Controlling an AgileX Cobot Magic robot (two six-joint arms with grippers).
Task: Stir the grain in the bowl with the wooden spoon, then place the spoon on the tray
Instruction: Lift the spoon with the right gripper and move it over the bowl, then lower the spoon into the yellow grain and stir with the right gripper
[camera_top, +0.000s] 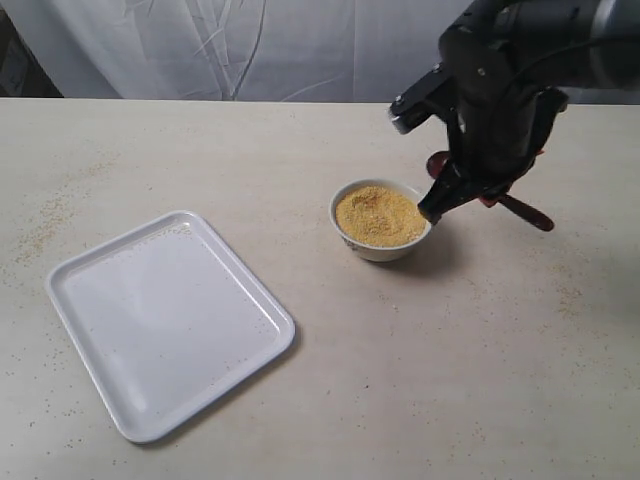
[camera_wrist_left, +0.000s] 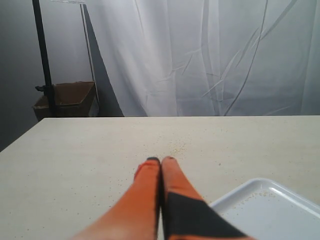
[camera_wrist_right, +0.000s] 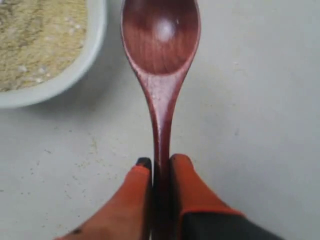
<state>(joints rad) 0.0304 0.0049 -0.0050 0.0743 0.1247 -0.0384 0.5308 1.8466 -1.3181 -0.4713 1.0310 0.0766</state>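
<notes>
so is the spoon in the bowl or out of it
Out. The right wrist view shows the spoon beside the rim of the bowl, over bare table, handle clamped in the right end effector.

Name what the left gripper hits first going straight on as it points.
Nothing near: the shut left gripper points along the beige table, the large white plastic tray lying to one side. Beyond the far edge hangs a white curtain; depth unclear.
</notes>
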